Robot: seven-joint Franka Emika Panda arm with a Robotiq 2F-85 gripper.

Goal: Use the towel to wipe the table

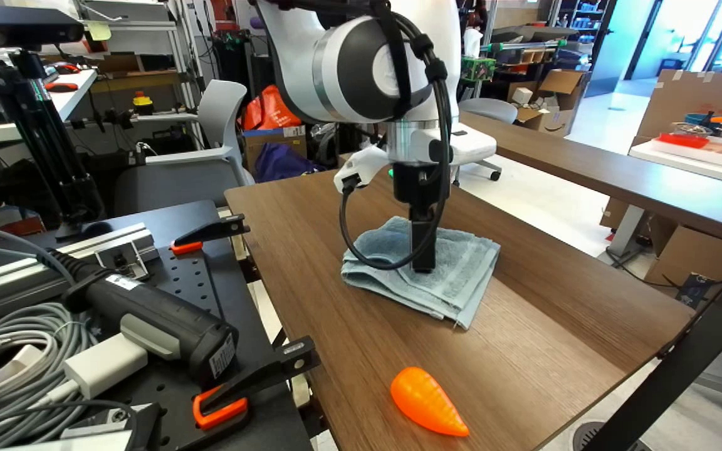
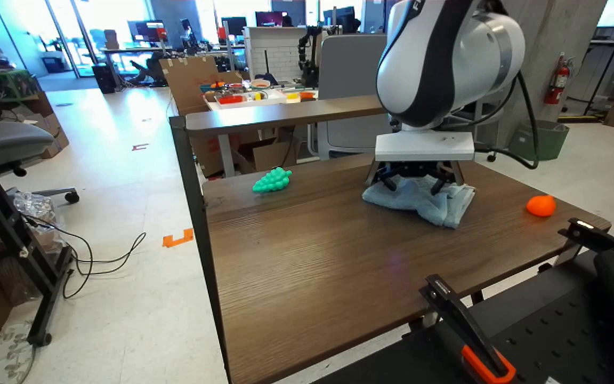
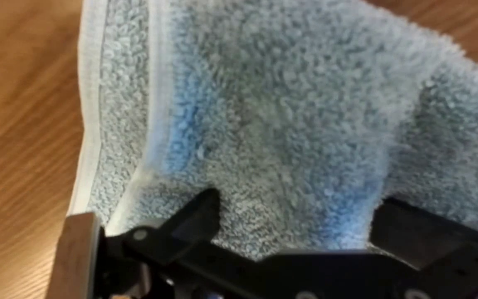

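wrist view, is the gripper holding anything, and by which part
Nothing seems held: the gripper stands open at the towel, its fingers apart, no fold visibly pinched.

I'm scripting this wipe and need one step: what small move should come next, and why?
Probably keep the jaws open and slide the towel over the table: in the wrist view they stand apart with its cloth showing between them, and both exterior views show them low at the towel, which lies on the table.
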